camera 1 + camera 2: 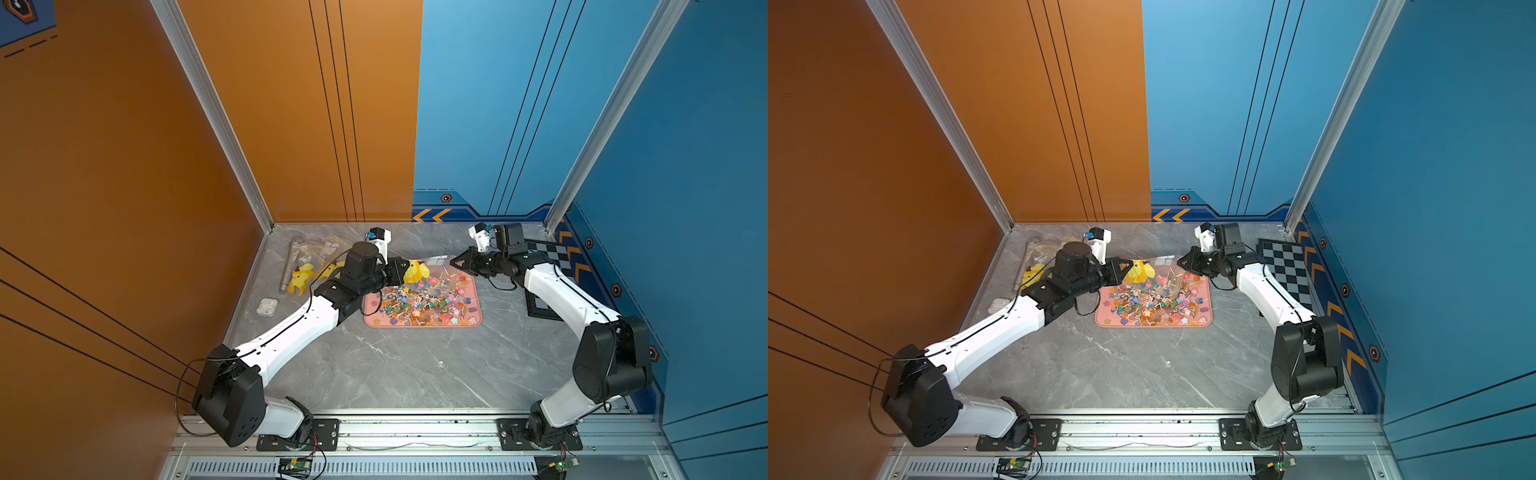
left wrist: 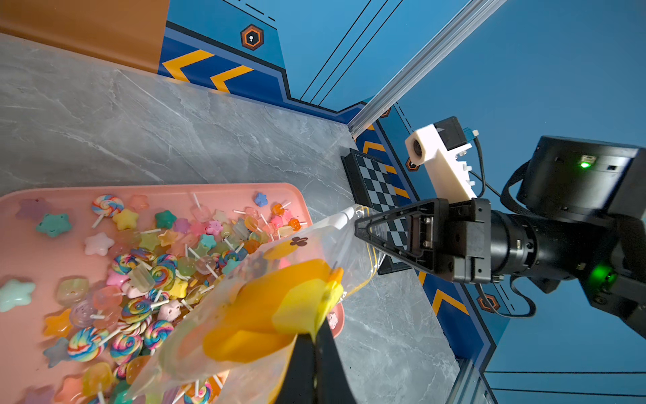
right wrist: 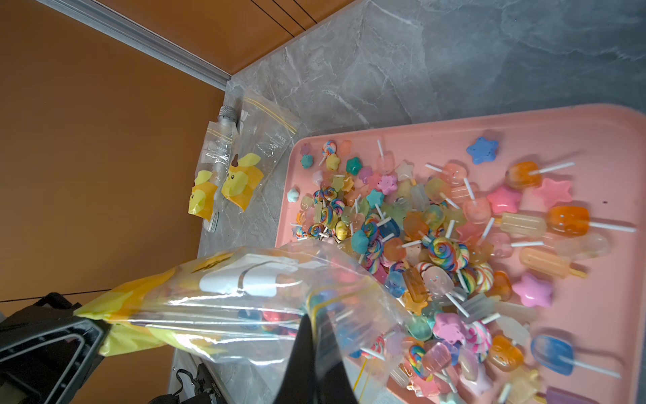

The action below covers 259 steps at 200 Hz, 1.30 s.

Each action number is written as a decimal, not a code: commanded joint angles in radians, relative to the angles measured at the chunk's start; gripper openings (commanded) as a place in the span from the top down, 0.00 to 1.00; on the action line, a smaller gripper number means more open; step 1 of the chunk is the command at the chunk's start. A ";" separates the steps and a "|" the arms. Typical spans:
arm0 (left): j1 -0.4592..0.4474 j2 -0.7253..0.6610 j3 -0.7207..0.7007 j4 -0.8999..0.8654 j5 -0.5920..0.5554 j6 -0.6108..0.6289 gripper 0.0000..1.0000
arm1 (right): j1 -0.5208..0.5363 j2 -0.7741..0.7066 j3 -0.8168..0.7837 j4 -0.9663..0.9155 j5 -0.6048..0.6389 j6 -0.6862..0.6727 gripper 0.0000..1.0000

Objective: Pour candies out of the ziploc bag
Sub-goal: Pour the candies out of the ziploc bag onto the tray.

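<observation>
A clear ziploc bag (image 1: pixel 434 269) with a yellow duck print hangs stretched between my two grippers, above the far side of a pink tray (image 1: pixel 419 325). The left gripper (image 2: pixel 316 335) is shut on the bag's yellow printed corner (image 2: pixel 300 307). Shut on the edge with the yellow zip line (image 3: pixel 314 311) is the right gripper (image 3: pixel 316 320). The candies (image 3: pixel 437 245), stars, popsicles and swirl lollipops, lie heaped on the tray (image 3: pixel 594 307). Coloured pieces show through the film (image 3: pixel 227 300); whether they are inside I cannot tell. In both top views the grippers (image 1: pixel 1126 266) (image 1: pixel 1181 262) face each other.
Two flat duck-print bags (image 3: pixel 251 164) and a metal cylinder (image 1: pixel 289 266) lie at the back left, with a white earbud case (image 1: pixel 266 306) nearer. A checkerboard (image 1: pixel 1287 266) rests by the right wall. Grey marble table (image 1: pixel 395 374) stretches in front of the tray.
</observation>
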 commanded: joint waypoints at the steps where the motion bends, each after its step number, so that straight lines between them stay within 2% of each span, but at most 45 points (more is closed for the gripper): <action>1: 0.026 -0.009 0.052 0.034 -0.057 0.017 1.00 | -0.058 0.037 0.017 -0.026 0.112 0.009 1.00; 87: 0.033 0.000 0.089 0.015 -0.064 0.040 1.00 | -0.076 0.038 0.066 -0.026 0.117 0.011 1.00; 126: 0.024 0.015 0.059 0.033 -0.054 0.020 1.00 | -0.095 0.090 0.070 -0.027 0.093 0.025 1.00; 163: 0.040 0.011 0.122 0.003 -0.063 0.051 1.00 | -0.098 0.100 0.125 -0.026 0.103 0.034 1.00; 201: 0.038 0.036 0.096 0.030 -0.053 0.023 1.00 | -0.095 0.151 0.123 -0.026 0.098 0.046 1.00; 238: 0.048 0.052 0.171 0.007 -0.051 0.046 1.00 | -0.096 0.162 0.179 -0.026 0.106 0.057 1.00; 259: 0.045 0.058 0.151 0.008 -0.046 0.040 1.00 | -0.101 0.187 0.166 -0.026 0.106 0.057 1.00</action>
